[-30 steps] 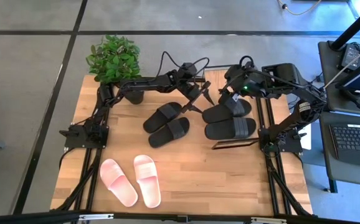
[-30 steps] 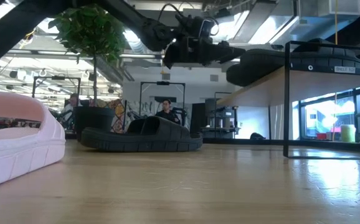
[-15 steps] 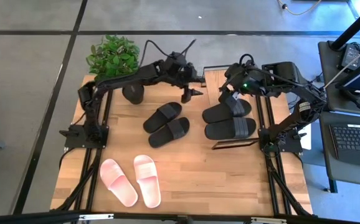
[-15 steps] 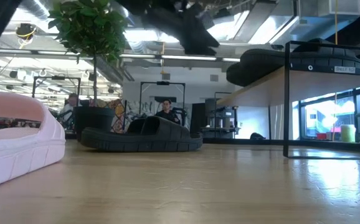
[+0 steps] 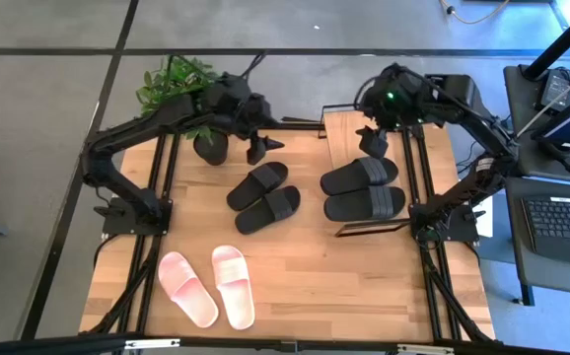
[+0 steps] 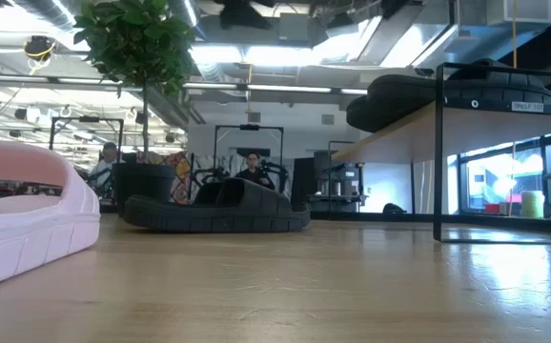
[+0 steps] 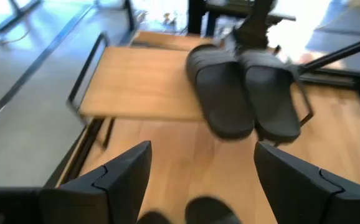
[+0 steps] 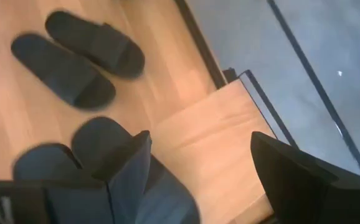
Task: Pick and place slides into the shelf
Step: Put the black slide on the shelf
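Two black slides lie side by side, soles down, on the shelf, a light board on a thin black frame at the table's right. Two more black slides lie soles down on the table's middle. A pink pair rests near the front edge. My left gripper hangs open in the air beside the potted plant, above the table's far side. My right gripper hangs open above the shelf's far part. Neither holds anything.
A potted plant stands at the table's far left corner, close to my left gripper. In the low view the shelf's black post rises at the right. Bare tabletop lies at the front right.
My left gripper has risen and drawn back from the shelf toward the table's left and the plant, rolling as it went; it has left the low view upward. My right gripper has swung a little toward the table's far edge. Both stay open. No slide has moved.
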Available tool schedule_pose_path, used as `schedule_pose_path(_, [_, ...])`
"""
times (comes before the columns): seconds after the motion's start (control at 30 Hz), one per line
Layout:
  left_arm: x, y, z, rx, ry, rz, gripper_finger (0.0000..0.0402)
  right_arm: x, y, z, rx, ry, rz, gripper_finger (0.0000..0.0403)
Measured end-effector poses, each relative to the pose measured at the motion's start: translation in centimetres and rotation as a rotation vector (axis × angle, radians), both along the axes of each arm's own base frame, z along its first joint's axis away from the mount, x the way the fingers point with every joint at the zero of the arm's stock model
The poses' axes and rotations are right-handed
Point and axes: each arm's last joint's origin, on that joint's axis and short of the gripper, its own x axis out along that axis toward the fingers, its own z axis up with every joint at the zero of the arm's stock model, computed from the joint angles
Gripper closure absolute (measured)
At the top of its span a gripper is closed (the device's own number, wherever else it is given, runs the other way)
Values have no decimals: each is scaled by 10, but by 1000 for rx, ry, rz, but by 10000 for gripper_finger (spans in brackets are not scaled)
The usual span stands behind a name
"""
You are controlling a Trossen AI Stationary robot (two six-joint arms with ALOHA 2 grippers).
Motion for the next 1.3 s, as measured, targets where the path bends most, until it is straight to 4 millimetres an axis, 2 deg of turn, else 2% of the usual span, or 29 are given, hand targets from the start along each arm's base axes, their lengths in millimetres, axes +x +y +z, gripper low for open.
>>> schedule_pose_path(0.17, [-15, -17, 8, 32, 44, 56, 129, 1, -28, -28, 10, 163, 83, 128])
schedule_pose_path(0.33, [-21, -29, 14, 34, 25, 26, 129, 0, -53, -70, 77, 335, 97, 128])
schedule_pose_path(0.5, [-21, -35, 16, 26, 18, 27, 129, 6, -69, -103, 77, 395, 145, 128])
schedule_pose_path(0.67, [-20, -42, 15, 22, 24, 17, 129, 10, -75, -127, 60, 432, 201, 128])
schedule_pose_path(0.97, [-17, -52, 15, 13, 22, -15, 129, 8, -75, -158, 115, 523, 234, 128])
schedule_pose_path(1.3, [-17, -52, 15, 36, 27, 24, 129, -1, -68, -159, 222, 560, 204, 128])
